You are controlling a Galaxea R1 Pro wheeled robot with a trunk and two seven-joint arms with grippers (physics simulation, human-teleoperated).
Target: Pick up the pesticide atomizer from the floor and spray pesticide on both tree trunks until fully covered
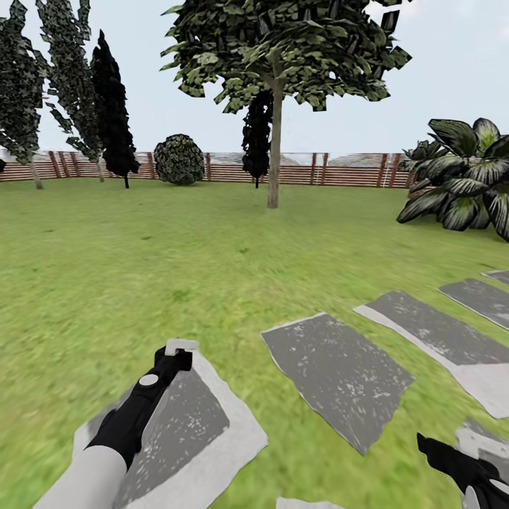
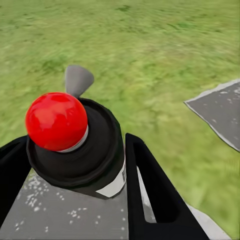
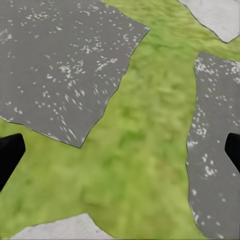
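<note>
At the far left of the head view, dark cypress-like trees (image 1: 113,113) stand before the wooden fence (image 1: 297,170). Nearer, the left gripper (image 1: 172,359) hangs over a grey stepping stone (image 1: 184,417), its fingers (image 2: 150,195) clamped around the pesticide atomizer (image 2: 80,145); the wrist view shows the bottle's black cap, red ball top and grey nozzle, its body hidden below. Mid-lawn stands one tree (image 1: 283,49) with a bare tree trunk (image 1: 274,141). A broad-leaved shrub (image 1: 463,177) is cut off at the right edge. The right gripper (image 3: 120,150) is spread wide over grass between stones.
</note>
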